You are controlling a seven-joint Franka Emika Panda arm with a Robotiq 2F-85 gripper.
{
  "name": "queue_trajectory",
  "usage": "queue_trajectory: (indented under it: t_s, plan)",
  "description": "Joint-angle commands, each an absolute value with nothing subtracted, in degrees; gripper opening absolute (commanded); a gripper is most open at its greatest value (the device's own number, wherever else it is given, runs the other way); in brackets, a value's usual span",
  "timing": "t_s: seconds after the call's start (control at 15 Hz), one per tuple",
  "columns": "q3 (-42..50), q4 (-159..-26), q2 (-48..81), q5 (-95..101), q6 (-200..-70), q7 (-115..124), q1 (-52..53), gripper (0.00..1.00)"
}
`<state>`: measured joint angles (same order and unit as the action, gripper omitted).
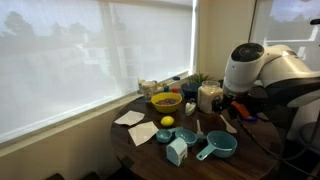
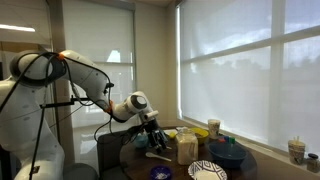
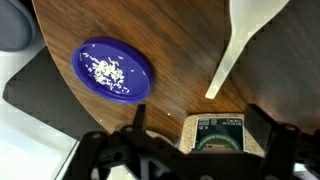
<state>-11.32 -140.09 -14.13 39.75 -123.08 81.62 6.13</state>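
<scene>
My end effector (image 3: pixel 198 116) hangs wide open, gripping nothing, with the green-labelled jar (image 3: pixel 217 135) on the tabletop (image 3: pixel 170 40) beside it, outside my fingers and touching neither, blue plate (image 3: pixel 115 68) beyond.

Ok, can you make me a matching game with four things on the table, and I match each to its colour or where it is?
Things:
1 plate
2 spatula
3 lemon
4 jar

Matches:
a bright yellow, next to the yellow bowl
b beside the open gripper
c blue, with white grains on it
d white

Pairs: 1-c, 2-d, 3-a, 4-b.
</scene>
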Motion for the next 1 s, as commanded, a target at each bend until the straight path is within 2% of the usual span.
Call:
queue_trajectory:
  t_s: [0.0,0.47,0.8,0.93]
  plan:
    - [-10.4,-141.9,-17.2,39.3,-122.5,76.3,5.6,1.00]
    - [-8.2,-146.0,-21.2,38.3,-122.7,72.2,3.5,1.00]
    - [-6.3,-149.3,-23.7,38.1,-127.7,72.9,1.9,1.00]
    - [-5.9,-150.4,-24.2,38.2,-129.4,73.3,1.0,0.87]
